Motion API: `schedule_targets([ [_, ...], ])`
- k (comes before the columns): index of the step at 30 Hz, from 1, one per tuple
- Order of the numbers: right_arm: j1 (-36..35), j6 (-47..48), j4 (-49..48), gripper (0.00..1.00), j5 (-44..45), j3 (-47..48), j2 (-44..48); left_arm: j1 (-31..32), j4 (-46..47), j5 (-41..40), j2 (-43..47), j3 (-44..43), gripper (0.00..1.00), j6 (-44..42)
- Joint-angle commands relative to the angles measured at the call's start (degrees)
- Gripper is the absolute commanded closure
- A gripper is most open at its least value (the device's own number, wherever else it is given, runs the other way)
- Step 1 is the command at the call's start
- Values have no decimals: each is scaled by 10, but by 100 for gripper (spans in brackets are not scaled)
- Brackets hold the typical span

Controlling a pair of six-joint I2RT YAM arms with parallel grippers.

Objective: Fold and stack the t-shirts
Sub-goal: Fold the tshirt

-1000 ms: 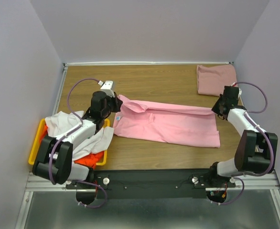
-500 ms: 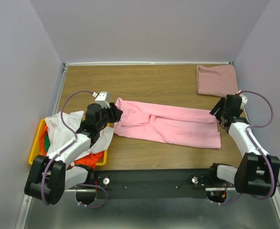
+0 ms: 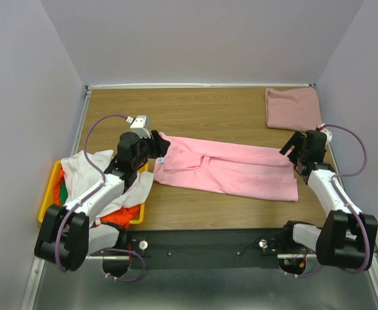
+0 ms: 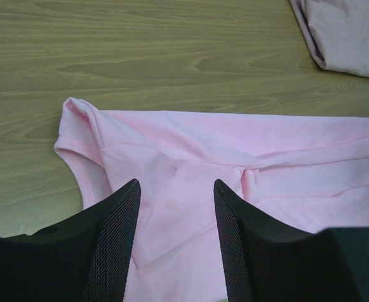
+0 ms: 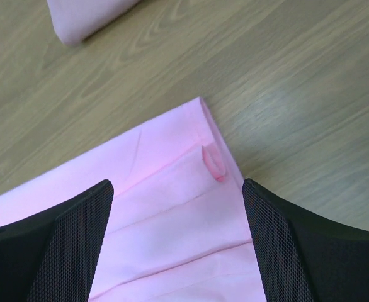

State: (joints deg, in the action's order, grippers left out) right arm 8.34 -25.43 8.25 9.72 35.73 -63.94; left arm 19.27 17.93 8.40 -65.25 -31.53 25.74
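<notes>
Lower left of the frame: yellow bin (image 3: 46, 197) holding a heap of white tee (image 3: 86, 169) and orange tee (image 3: 122, 215). Centre of worktop (image 3: 202, 106): bright pink t-shirt (image 3: 228, 171) lies flat, long axis left to right, dipping slightly toward the right; small label (image 3: 160, 159) at its left end. Left end effector (image 3: 158, 147) hovers over that end, fingers apart, empty. Right end effector (image 3: 292, 147) stands at the right end, fingers apart, empty. Upper right: dusty rose t-shirt (image 3: 293, 108), folded.

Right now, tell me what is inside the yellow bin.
A white t-shirt lies on top, spilling over the rim of the yellow bin. An orange t-shirt and a green t-shirt peek out beneath. Anything deeper is covered.
</notes>
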Motion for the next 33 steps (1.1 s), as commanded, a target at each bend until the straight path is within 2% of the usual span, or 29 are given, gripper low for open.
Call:
schedule_targets([
  [1,1,11,-26,11,-76,18,-48,4,24,-5,-59,-25,42,-8],
  [9,0,9,-50,12,-119,29,-103,4,54,-26,-178,-49,39,-12],
  [14,0,6,-59,13,-130,39,-144,2,78,-32,-207,-70,37,-2],
  [20,0,6,-58,14,-77,37,-157,-11,82,-41,-239,-109,35,1],
  [33,0,7,-57,14,-63,41,-175,-49,53,-37,-338,-191,36,-10],
])
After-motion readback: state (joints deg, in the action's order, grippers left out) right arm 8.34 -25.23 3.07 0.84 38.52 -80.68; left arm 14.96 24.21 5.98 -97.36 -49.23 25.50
